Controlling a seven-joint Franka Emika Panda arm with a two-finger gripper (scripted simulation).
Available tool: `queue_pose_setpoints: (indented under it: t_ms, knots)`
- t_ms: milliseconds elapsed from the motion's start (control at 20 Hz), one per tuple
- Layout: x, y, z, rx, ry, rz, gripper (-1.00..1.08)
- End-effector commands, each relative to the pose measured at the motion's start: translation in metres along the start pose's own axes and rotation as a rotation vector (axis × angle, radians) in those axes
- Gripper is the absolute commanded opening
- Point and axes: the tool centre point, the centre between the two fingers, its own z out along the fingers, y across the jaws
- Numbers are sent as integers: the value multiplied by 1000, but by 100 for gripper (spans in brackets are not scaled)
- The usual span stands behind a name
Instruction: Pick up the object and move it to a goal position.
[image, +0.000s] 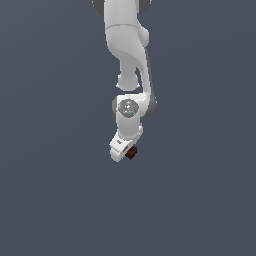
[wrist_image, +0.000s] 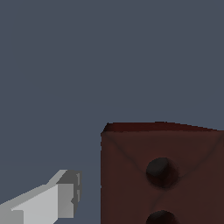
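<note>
The object (image: 131, 152) is a small dark red-brown block at the lower tip of the white arm, just to the exterior view's right of my gripper (image: 124, 151). It fills much of the wrist view as the block (wrist_image: 162, 175), with two dark round holes on the face toward the camera. One grey finger (wrist_image: 59, 199) shows beside it, with a strip of background between its tip and the block's side. The other finger is hidden. The jaws stand apart, and the visible finger does not touch the block.
A plain dark blue-grey ground (image: 50, 200) fills both views with no other objects or edges. The white arm (image: 127, 45) comes down from the top of the exterior view.
</note>
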Motion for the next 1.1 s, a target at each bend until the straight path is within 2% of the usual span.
queue_pose_setpoints:
  t_ms: [0, 650, 1050]
  knots:
    - [0, 1, 1, -1, 1, 0, -100]
    - [0, 1, -2, -2, 1, 0, -100]
    - [-3, -1, -31, -2, 0, 0, -100]
